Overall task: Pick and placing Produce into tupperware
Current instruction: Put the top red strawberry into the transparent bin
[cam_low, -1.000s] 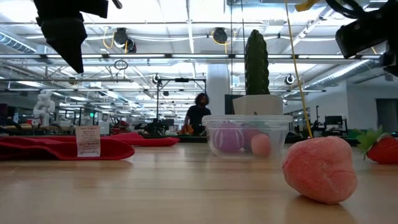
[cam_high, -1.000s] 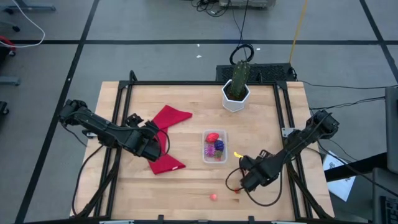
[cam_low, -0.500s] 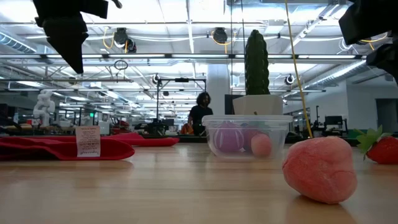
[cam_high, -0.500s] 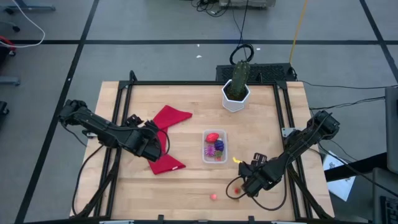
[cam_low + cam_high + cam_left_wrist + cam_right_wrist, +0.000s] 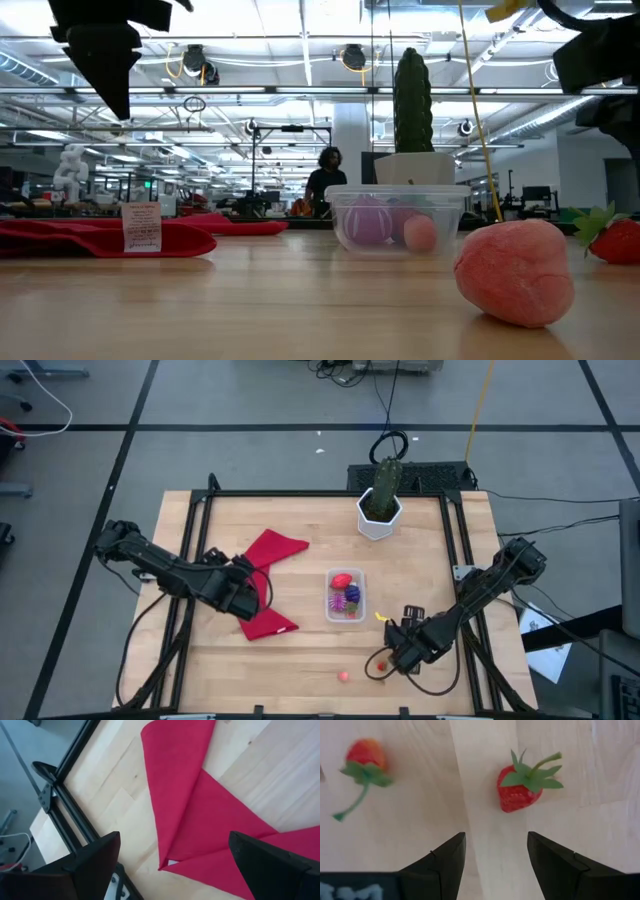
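Observation:
The clear tupperware [image 5: 346, 595] stands mid-table with red, pink and purple toy produce inside. A red toy strawberry [image 5: 380, 664] with green leaves lies on the wood near the near edge, and a pink toy fruit [image 5: 343, 676] lies a little to its left. My right gripper [image 5: 390, 657] hovers open just right of the strawberry [image 5: 522, 787], which shows ahead of the fingers in the right wrist view. That view also holds a second red fruit with a green stem [image 5: 365, 755]. My left gripper [image 5: 254, 595] waits open above the red cloth [image 5: 268, 585].
A white hexagonal pot with a green cactus [image 5: 380, 508] stands at the far edge. The red cloth [image 5: 200, 805] lies folded left of the container. A black frame [image 5: 300, 493] borders the table. In the low view the pink fruit [image 5: 515, 272] sits close, with a person far behind.
My right gripper has moved a little toward the near edge and closer to the red strawberry, staying open. Nothing on the table has shifted.

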